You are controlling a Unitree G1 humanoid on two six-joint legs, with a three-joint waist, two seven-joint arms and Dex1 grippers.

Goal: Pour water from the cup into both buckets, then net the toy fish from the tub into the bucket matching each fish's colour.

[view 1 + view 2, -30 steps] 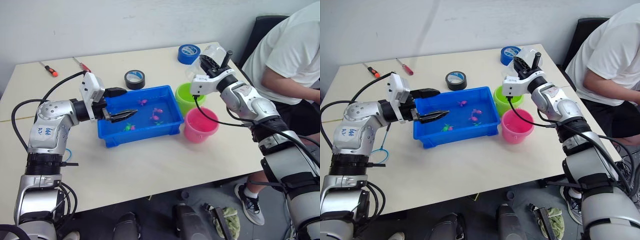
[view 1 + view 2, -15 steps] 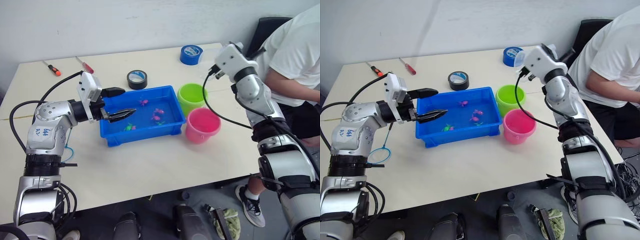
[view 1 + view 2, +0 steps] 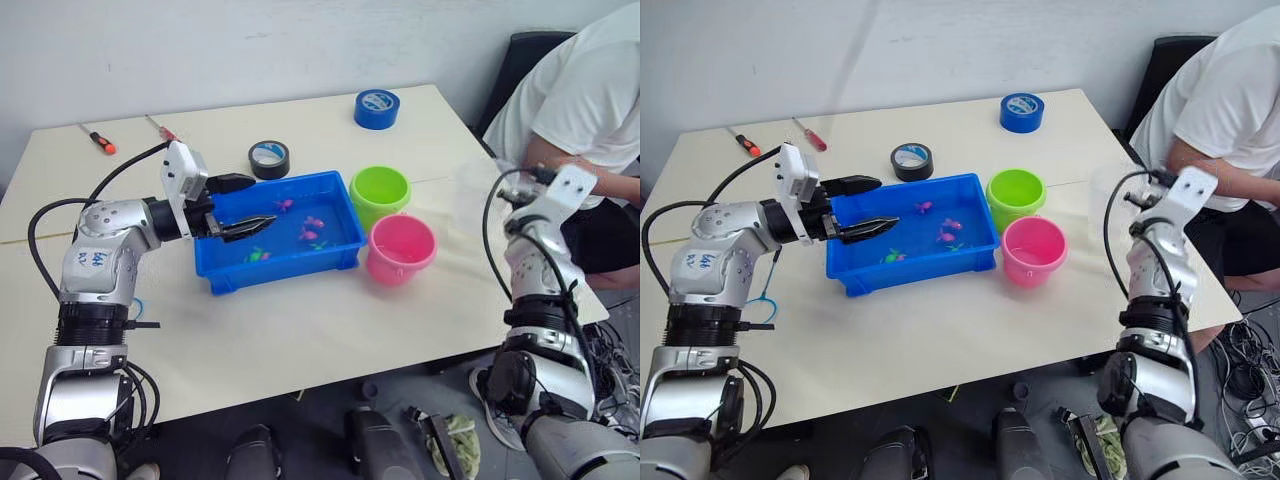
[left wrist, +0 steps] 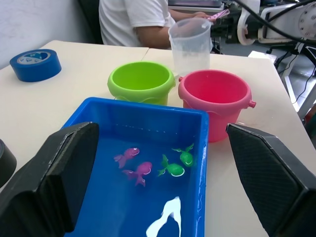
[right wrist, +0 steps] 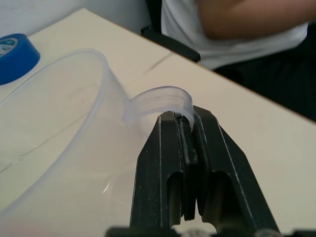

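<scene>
- The right gripper [image 5: 183, 129] is pinching the thin handle of the cup [image 4: 190, 43] between closed fingers. The cup is held upright in the air near the table's right edge, a little apart from the pink bucket [image 3: 400, 249]. This handle is thin and smooth, so I think the cup is at risk of slipping or tipping when the gripper lets go.
- The green bucket [image 3: 380, 193] and the pink one are standing close together, just beside the right end of the tub [image 3: 280, 271]. A careless arm could be knocking one over and spilling water.
- The left gripper [image 3: 240, 206] is hovering wide open over the tub's left end and is holding nothing. The net [image 3: 764, 290] is lying on the table under the left arm, so this arm could be pushing it off the near edge.
- The toy fish [image 4: 133, 166] are floating in the tub, tiny and close together, so two colours could be getting scooped at once.
</scene>
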